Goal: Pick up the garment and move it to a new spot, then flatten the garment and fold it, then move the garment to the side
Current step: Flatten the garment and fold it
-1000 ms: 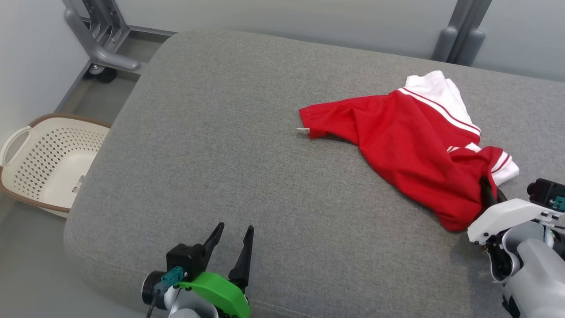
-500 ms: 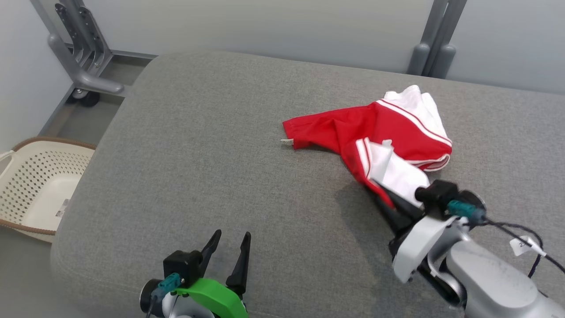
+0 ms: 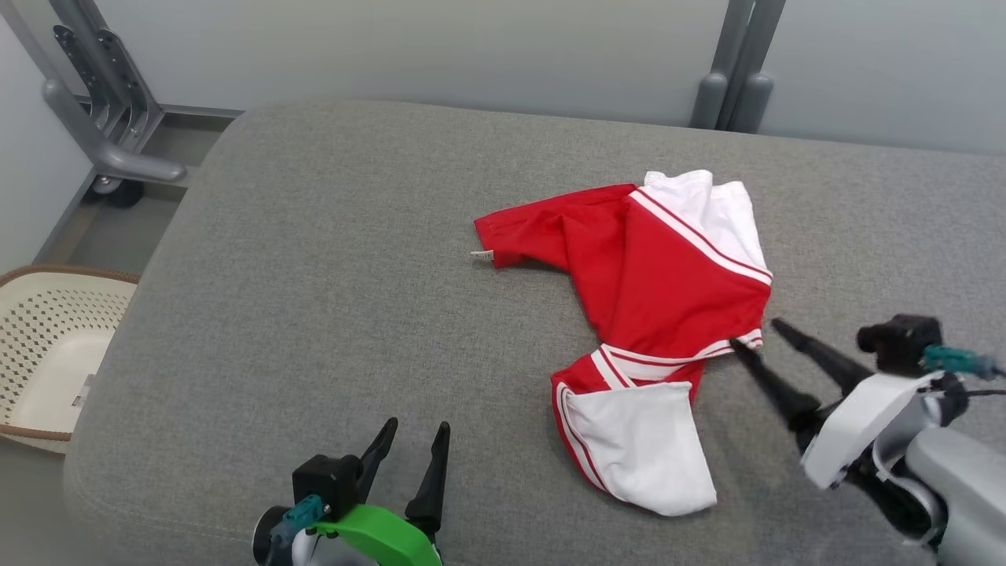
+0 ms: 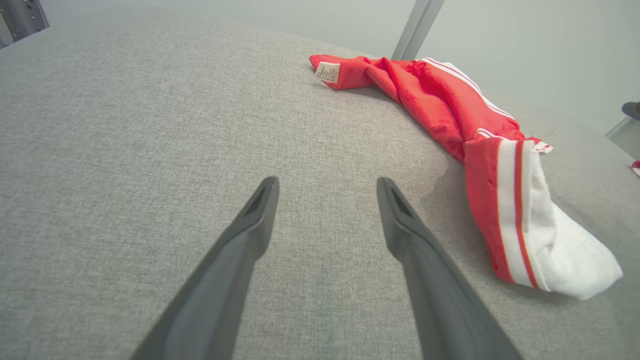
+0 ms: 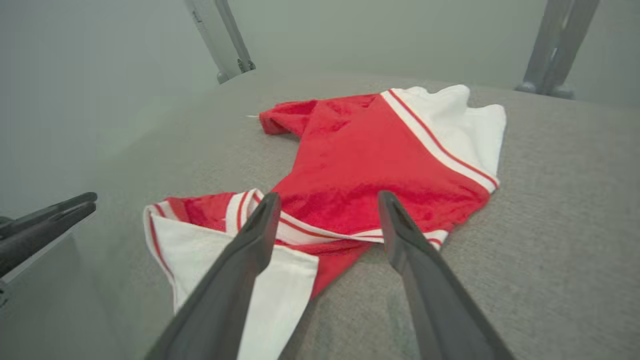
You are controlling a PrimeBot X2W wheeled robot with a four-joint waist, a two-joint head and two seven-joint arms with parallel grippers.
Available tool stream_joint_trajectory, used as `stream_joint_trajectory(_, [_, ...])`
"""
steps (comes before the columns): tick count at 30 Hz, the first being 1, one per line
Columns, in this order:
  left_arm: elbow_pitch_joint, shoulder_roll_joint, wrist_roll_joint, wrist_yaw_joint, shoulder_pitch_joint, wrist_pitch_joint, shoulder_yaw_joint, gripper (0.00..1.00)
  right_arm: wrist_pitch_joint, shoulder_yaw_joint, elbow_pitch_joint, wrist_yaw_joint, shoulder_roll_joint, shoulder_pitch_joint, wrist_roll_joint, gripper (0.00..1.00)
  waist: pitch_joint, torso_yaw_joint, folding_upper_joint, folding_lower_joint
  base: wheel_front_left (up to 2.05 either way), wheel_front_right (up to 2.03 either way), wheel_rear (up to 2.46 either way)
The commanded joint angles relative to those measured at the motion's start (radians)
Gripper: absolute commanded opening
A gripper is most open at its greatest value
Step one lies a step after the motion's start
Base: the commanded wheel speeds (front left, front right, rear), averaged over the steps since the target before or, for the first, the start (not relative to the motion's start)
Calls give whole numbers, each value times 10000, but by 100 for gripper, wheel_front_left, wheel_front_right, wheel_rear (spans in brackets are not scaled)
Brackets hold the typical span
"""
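The garment, a bright red shirt with white sleeves and striped trim, lies crumpled on the grey cushion, right of centre. One white sleeve is spread toward the front; the small white label sits at the hem on the left. My right gripper is open just right of the shirt's striped edge, holding nothing. In the right wrist view the garment lies ahead of the open right gripper. My left gripper is open near the front edge, apart from the garment.
A cream perforated laundry basket stands on the floor at the left. A grey metal frame with a caster is at the back left, and a grey post rises behind the cushion. The cushion's left half is bare.
My right gripper has let go of the shirt and drawn back to the right, now open. The shirt dropped with a white sleeve spread at the front. The camera shifted slightly.
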Motion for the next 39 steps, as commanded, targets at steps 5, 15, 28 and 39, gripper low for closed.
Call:
stream_joint_trajectory(5, [-144, 33, -85, -15, -357, -1, -291, 100, -144, -1524, 2183, -3, 496, -673, -367, 100, 711, 388, -1, 0, 0, 0, 0])
stream_joint_trajectory(15, [-485, 30, -221, 87, -809, 1, -664, 100, -98, -2326, 5338, -3, 1258, -2181, -993, 100, 1748, 1264, -1, 0, 0, 0, 0])
stream_joint_trajectory(28, [-1685, 26, -56, 347, -1206, 1, -927, 100, 1210, -1462, 7533, -11, 1620, -3164, -1998, 0, 2603, 1730, -1, 0, 0, 0, 0])
stream_joint_trajectory(39, [-2193, 26, -4, 238, -1388, 1, -1247, 100, 263, -1873, 9476, -11, -382, -5705, -3554, 0, 3120, 2310, -1, 0, 0, 0, 0])
